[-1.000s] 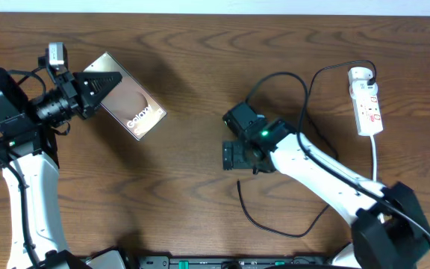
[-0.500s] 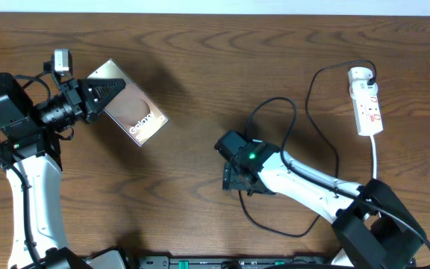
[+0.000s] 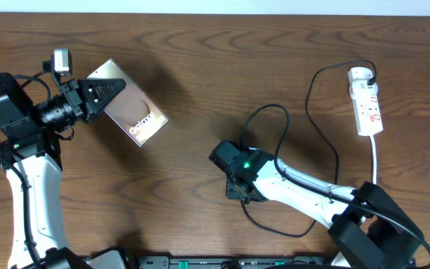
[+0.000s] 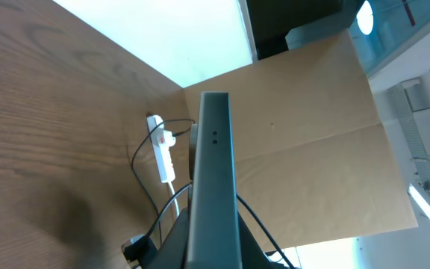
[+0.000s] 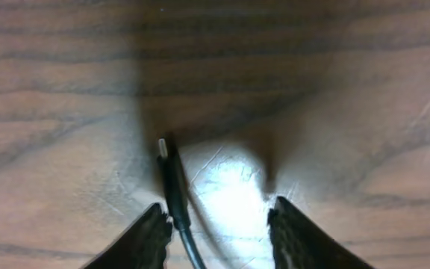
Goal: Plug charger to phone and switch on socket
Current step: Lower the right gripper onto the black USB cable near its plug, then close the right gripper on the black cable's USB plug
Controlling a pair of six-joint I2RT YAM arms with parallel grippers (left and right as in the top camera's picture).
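My left gripper (image 3: pixel 98 95) is shut on the phone (image 3: pixel 134 113), gripping its short end and holding it above the table's left side, bronze screen with "Galaxy" lettering facing up. The left wrist view shows the phone (image 4: pixel 213 179) edge-on between the jaws. The charger (image 3: pixel 307 99) runs from the socket (image 3: pixel 367 101) at the far right in loops to the table's front centre. My right gripper (image 3: pixel 239 193) is down over its free end. In the right wrist view the connector tip (image 5: pixel 172 173) lies on the wood against the left finger (image 5: pixel 149 233), and the right gripper (image 5: pixel 219 211) is open.
A white cord (image 3: pixel 375 159) leads from the socket toward the front right edge. The charger's slack forms a loop (image 3: pixel 269 224) on the wood in front of my right arm. The socket (image 4: pixel 163 155) also shows far off in the left wrist view.
My right arm has moved toward the front of the table and come down over the cable's end, its jaws narrowing. The left arm shifted slightly with the phone, then stayed still.
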